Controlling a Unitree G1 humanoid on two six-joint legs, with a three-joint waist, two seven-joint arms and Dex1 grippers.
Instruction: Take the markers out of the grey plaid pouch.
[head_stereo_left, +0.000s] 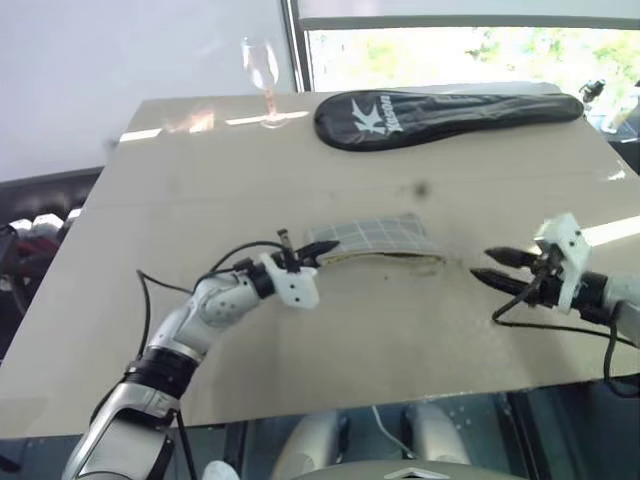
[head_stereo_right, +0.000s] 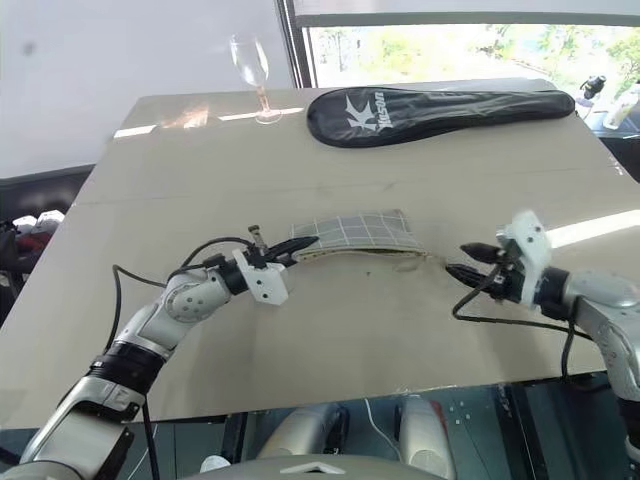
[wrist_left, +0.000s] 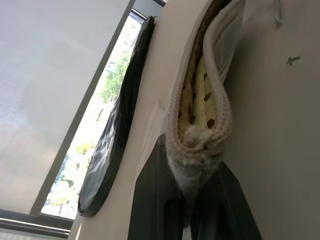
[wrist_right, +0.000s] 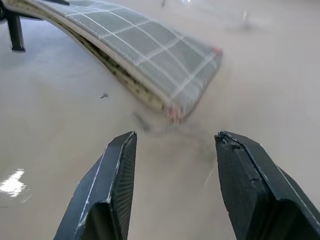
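The grey plaid pouch (head_stereo_left: 375, 240) sits mid-worktop (head_stereo_left: 200, 180), left claw (head_stereo_left: 318, 250) clamped on its left end and right claw (head_stereo_left: 492, 268) just off its right end, not touching. Way behind it there's a racket cover (head_stereo_left: 445, 115), with a wine glass (head_stereo_left: 264, 75) to that cover's left.

Your left arm reaches forward, bent at the elbow, its left pincer (head_stereo_left: 318, 251) clamped shut and pointing toward your right. Your right arm extends from the right edge, its right pincer (head_stereo_left: 497, 268) pointing left, fingers (wrist_right: 116, 170) parted and empty.

bare table (head_stereo_left: 400, 330) around grey plaid pouch (head_stereo_left: 375, 238) — mouth perhaps narrow
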